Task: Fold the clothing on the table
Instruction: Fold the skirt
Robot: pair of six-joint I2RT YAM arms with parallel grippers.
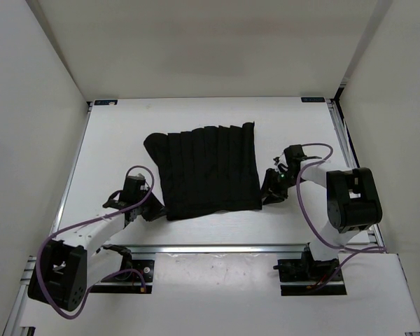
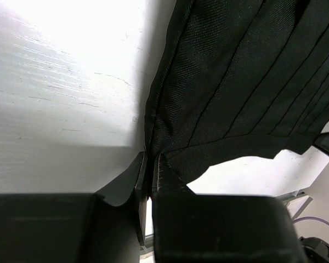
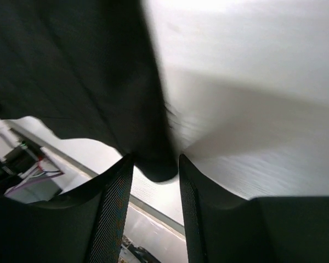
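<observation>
Clothing point(image 1: 208, 168) lies flat on the desk point(image 1: 126, 136): my left hand point(image 2: 149, 164), nearly closed, pinches one corner; my right hand point(image 3: 153, 161) stands parted around another corner.

**Surface findings**
- Clothing point(image 1: 208, 171): black woven cloth, matt, with a fine visible weave and pressed pleat ridges.
- Table point(image 1: 126, 140): white and smooth with a faint sheen. Close up it shows fine scratches and grain lines.
- Front rail point(image 1: 217, 247): bare silver metal.
- Right gripper point(image 3: 156, 161): 2 fingers point(image 3: 112, 208) faced with matt black cross-hatched mesh texture.
- Left gripper point(image 2: 149, 164): fingers point(image 2: 123, 183) look like smooth, dull black plastic.
- Cables point(image 1: 318, 146): purple sheath, slightly glossy.
</observation>
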